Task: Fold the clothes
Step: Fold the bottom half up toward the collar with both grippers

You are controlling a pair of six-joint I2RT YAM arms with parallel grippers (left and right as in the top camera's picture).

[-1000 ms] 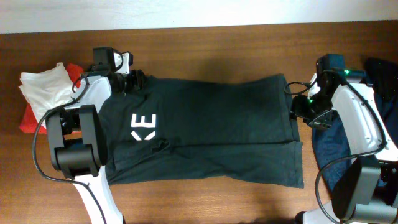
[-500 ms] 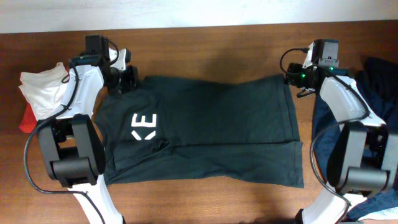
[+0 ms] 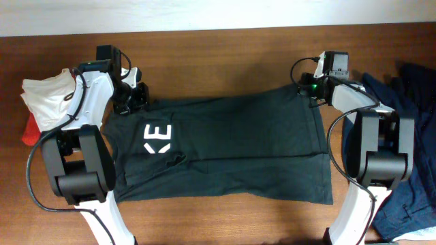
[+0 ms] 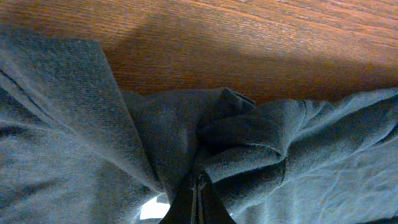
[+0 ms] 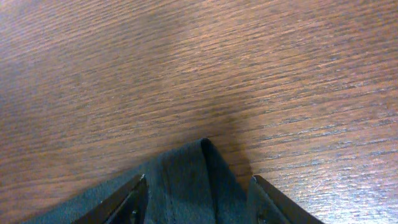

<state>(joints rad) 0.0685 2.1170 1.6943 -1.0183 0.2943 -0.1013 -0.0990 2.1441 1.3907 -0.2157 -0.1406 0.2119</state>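
dark green t-shirt (image 3: 225,146) lies flat mid-frame on the wooden table (image 3: 225,47). left gripper (image 4: 198,198) is pinched tight on its bunched upper-left corner, right gripper (image 5: 198,190) sits spread apart around the upper-right corner.

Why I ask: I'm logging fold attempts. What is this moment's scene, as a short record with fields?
surface: wooden table
T-shirt: dark green, spread out, white print facing up
left pincer: shut on bunched T-shirt cloth, far corner at the print end
right pincer: open, fingers either side of the other far corner
left of T-shirt: white cloth with red cloth
right of T-shirt: navy garments
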